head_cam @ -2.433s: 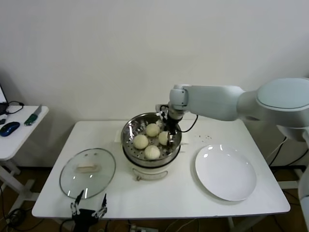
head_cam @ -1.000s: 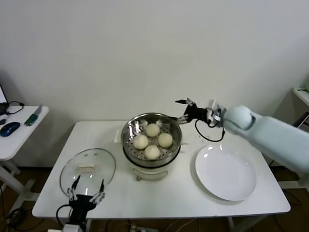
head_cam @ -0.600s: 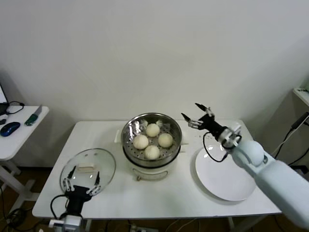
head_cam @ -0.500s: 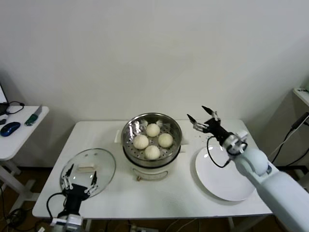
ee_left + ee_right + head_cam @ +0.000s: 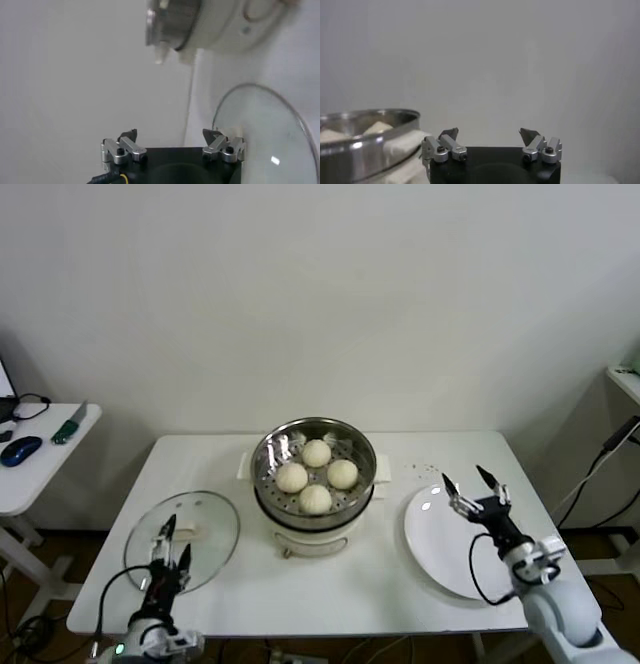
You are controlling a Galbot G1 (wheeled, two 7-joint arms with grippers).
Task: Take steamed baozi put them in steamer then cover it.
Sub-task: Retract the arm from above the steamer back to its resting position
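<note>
Left gripper [image 5: 168, 556]: jaws wide apart, holding nothing, hovering high over the near edge of the cover [image 5: 182, 539]; right gripper [image 5: 472, 486]: jaws likewise spread and empty, above the white plate [image 5: 466, 550], well clear of the work. Steamed baozi [image 5: 317, 475]: four, all seated in the steamer [image 5: 314, 474] at table [image 5: 330, 584] centre; loading apparently done. Step in hand, by judgement: lifting the cover. Cover: clear glass, metal-rimmed, lying flat on the table to the left of the steamer, whitish bar handle [image 5: 180, 532] at its middle, well below the left gripper's fingertips. Recommended handling: advance slightly toward the handle; align jaws across the bar's short width; descend squarely; close firmly before lifting, glass being heavy and slippery; keep level in transit; lower concentric with the steamer rim. Risk: a pinch on the glass edge rather than the bar, with tilt or slip likely.
</note>
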